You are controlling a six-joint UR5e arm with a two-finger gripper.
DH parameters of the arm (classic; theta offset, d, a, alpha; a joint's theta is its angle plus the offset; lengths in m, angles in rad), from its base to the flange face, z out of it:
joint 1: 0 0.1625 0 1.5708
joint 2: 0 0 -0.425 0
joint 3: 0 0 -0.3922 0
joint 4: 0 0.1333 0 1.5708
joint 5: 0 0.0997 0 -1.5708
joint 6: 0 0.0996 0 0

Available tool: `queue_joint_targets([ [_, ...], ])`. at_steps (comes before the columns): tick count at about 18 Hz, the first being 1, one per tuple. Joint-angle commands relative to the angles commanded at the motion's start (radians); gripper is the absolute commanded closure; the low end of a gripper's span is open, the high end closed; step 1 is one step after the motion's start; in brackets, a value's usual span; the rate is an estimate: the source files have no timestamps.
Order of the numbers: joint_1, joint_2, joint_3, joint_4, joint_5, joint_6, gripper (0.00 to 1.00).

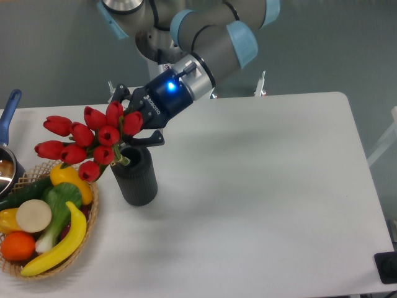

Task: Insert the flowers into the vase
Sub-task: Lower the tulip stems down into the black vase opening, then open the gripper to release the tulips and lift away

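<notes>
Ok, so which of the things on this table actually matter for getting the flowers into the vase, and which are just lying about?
Part of the job:
- flowers, red tulip heads leaning left over the vase mouth
- vase, dark ribbed cylinder, upright
- pincer, right behind the blooms

Just lying about:
- wicker basket of fake fruit and vegetables
- banana
- orange
- blue-handled pot at the left edge

Grey arm (211, 37), pale-blue joint caps, black tool (138, 118), blue light.

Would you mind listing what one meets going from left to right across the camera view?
Pot with a blue handle → wicker basket of fake fruit and vegetables → dark vase → bare white table → small black object at the lower right corner.
</notes>
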Motion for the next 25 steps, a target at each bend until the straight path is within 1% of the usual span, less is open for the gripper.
queue_joint_targets([
  [2,0.002,-0.002,-0.034,0.000,0.002,0.043,0.89],
  [3,0.000,-0.003,-0.040,-0.002,0.003,0.046,0.87],
  [4,0.002,-0.006,-0.040,0.000,0.003,0.051,0.80],
  [5,0.002,-0.014,-0.042,-0.002,0.005,0.057,0.64],
  [6,0.002,-0.017,-0.045,-0.002,0.006,0.059,0.40],
  [7,0.002,-0.018,-0.048,-0.003,0.011,0.057,0.22],
  [8,0.003,-0.018,-0.055,-0.003,0.012,0.056,0.00],
  [12,0.012,-0.020,-0.088,-0.002,0.015,0.068,0.00],
  [17,0.038,-0.018,-0.105,-0.003,0.023,0.073,0.00],
  [22,0.057,-0.003,-0.129,-0.003,0.141,0.074,0.00],
  [25,0.067,0.014,-0.128,-0.003,0.204,0.073,0.00],
])
